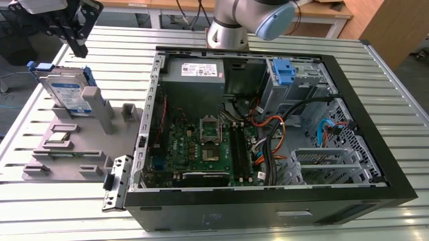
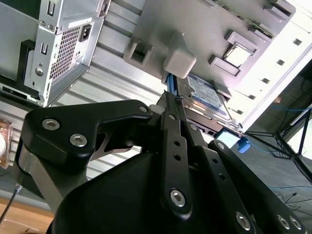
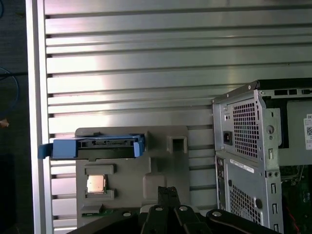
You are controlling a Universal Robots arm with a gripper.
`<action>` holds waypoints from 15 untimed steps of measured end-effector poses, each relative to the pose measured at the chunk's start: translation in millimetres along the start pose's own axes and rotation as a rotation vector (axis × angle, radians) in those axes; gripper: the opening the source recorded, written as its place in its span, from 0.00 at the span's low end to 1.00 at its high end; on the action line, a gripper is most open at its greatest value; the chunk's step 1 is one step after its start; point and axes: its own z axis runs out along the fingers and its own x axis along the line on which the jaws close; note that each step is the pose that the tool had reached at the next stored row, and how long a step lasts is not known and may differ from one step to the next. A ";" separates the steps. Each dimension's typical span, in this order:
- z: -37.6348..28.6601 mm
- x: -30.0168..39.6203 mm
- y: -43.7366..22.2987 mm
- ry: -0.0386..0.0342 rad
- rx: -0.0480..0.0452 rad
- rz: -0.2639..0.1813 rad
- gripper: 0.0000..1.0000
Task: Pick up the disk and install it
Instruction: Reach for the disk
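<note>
Gripper (image 1: 80,49) clenched on nothing, hanging above the disk (image 1: 67,93), apart from it. Disk stands upright in grey fixture (image 1: 67,150); its lower edge is hidden in the slot.

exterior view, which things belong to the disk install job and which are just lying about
Job: disk standing in the grey holder; tool near it; open computer case.
Lying about: chip on the holder; metal bracket beside the case; power supply.

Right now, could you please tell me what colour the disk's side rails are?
Blue; the disk shows them best in the first wrist view.
</note>
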 end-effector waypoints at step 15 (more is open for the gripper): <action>-0.1 4.5 -0.3 0.0000 0.0000 0.000 0.10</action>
